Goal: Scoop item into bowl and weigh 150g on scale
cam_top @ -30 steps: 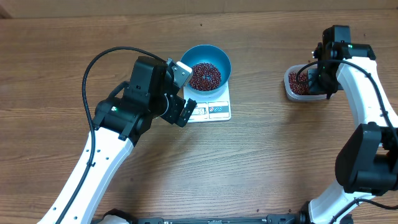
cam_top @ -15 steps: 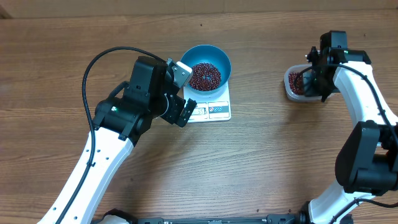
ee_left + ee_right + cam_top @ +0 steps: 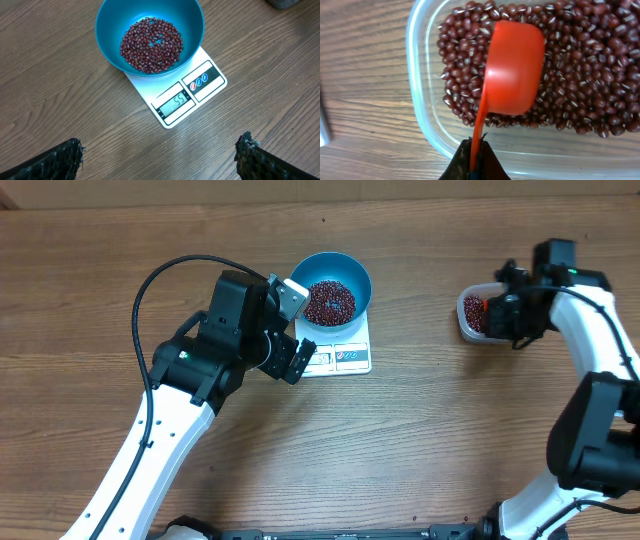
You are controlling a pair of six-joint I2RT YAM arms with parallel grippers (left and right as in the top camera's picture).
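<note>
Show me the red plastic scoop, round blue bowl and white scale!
red plastic scoop [image 3: 512,67], right wrist view, its cup
round blue bowl [image 3: 107,30], left wrist view, inner wall
white rectangular scale [image 3: 176,103], left wrist view, display

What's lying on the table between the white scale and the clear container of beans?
Nothing. In the overhead view, only bare wooden table runs from the scale to the clear container.

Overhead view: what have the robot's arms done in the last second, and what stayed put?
The right gripper, still shut on the red scoop, tilted as its wrist swung toward the picture's right above the clear container of beans. The open left gripper, bowl and scale stayed put.
</note>
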